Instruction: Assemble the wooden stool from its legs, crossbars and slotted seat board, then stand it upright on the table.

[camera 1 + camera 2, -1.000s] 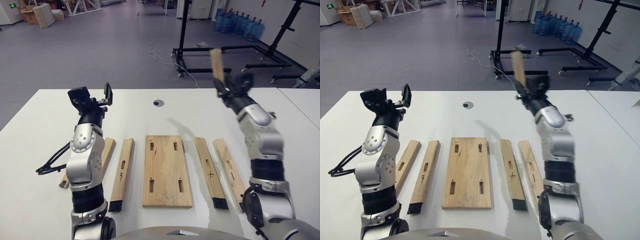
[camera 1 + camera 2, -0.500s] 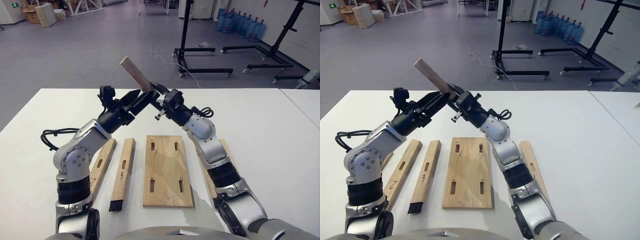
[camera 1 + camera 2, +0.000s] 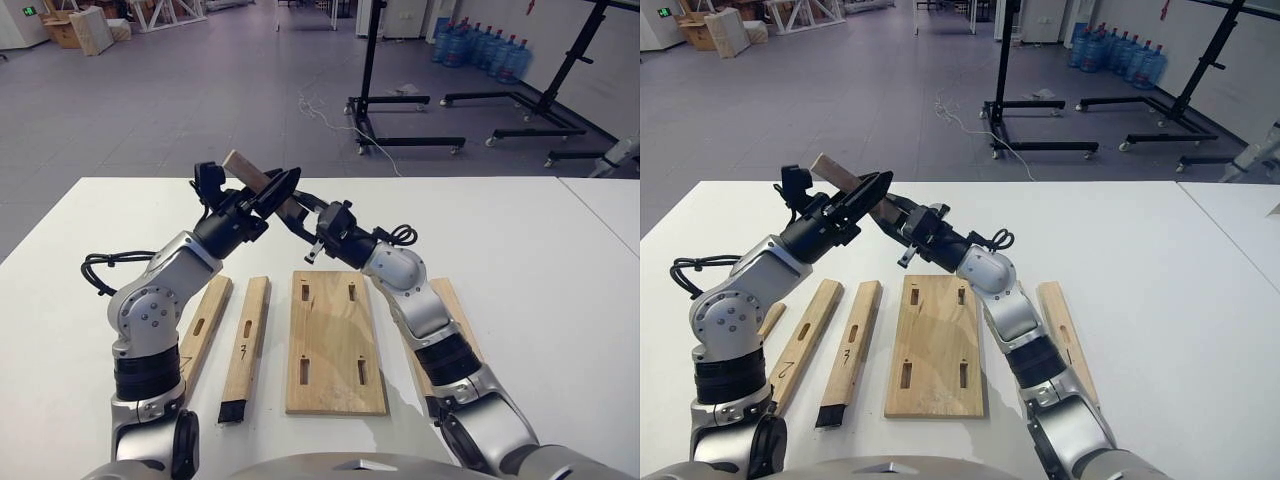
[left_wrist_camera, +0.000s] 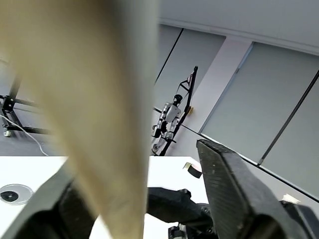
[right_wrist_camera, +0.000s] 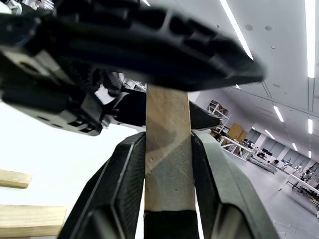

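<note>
Towards the near edge of the white table (image 3: 560, 300), at its middle: a pale rectangular wooden seat board (image 3: 335, 340) with four slots, lying flat, long side running near to far, every slot vacant. Just beside it towards the left edge, two light wooden slotted legs (image 3: 245, 345), flat and parallel to it, apart from each other and from the board. Towards the right edge, two more such legs (image 3: 1065, 335), partly under the right arm. Nothing joined yet, so judged barely begun: all slotting of legs and crossbars, seating of the board and standing upright left to do.

Farther off, above the table's middle and a little towards the left edge, held clear of the surface: a short pale wooden crossbar (image 3: 243, 167). Long axis slanted, low end towards the seat board's far edge, high end pointing up and away towards the far left corner. Clenched near the low end by the right gripper (image 3: 298, 208), a finger pressed to each side of the wood, as seen from the right wrist. Straddled higher up by the left gripper (image 3: 283, 185), jaws spread with a visible gap on one side of the wood, so not gripping. Read as a handover between arms in mid-air, the receiving clamp not yet made.
</note>
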Controlling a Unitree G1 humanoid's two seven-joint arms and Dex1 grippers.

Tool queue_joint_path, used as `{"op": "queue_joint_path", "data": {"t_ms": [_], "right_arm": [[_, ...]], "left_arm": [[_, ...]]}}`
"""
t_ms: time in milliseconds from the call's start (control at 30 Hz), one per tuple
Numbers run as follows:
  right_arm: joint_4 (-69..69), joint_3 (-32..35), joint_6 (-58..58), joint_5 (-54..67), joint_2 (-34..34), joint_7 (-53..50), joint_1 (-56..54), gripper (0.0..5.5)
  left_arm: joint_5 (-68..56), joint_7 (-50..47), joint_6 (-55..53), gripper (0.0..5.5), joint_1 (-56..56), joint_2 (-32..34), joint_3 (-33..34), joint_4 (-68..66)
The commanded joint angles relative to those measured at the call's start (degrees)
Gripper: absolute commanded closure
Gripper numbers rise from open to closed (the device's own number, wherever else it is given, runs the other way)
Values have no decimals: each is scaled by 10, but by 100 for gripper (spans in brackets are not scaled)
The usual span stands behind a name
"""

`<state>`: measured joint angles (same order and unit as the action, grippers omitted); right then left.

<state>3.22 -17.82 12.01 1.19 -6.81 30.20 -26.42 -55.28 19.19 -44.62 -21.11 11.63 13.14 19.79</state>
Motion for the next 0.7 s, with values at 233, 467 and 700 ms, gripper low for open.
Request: {"op": "queue_joint_path", "data": {"t_ms": [233,467,700], "right_arm": [[-1,11,-5,2,0,0,13,423],[15,17,-10,5,-1,3,5,423],[17,28,-38,19,3,1,6,423]], "left_arm": [[22,-22,41,409,-4,-2,4,-22],[23,-21,67,504,2,-18,1,-20],[43,-15,85,511,13,-19,-8,-25]]}}
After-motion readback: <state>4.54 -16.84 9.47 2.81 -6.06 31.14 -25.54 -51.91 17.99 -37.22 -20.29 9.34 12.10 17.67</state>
